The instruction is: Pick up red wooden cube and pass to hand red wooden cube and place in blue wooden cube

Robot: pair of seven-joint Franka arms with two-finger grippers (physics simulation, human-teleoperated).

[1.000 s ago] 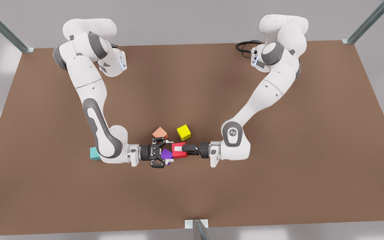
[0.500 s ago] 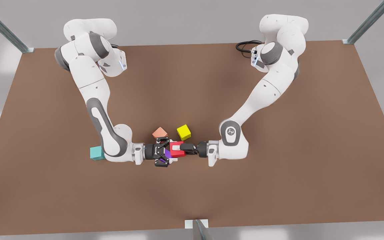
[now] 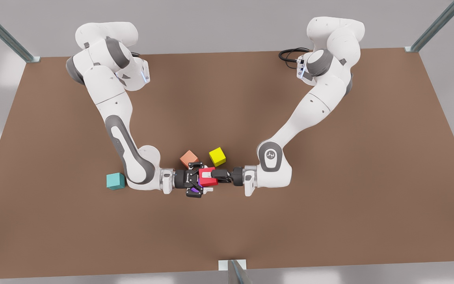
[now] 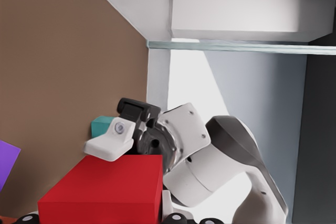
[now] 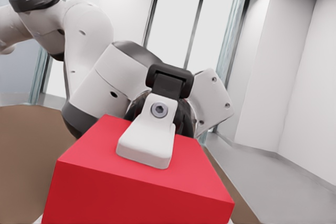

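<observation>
Well apart from the blue wooden cube (image 3: pixel 115 181), toward the front view's right, the red wooden cube (image 3: pixel 208 177) is pinched by the left gripper (image 3: pixel 213 176). The right gripper (image 3: pixel 207 178) brackets it from the blue cube's side, and I cannot tell if it is clamped. I judge this the handover: the right must grip firmly before the left lets go

The red wooden cube (image 3: pixel 207 177) sits between both arms, the blue wooden cube (image 3: pixel 115 181) well toward the front view's left.

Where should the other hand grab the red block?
By the two flat sides left free, coming from the front view's left. The left hand pinches the red block from the front view's right, so the open right hand straddles its opposite end.
</observation>
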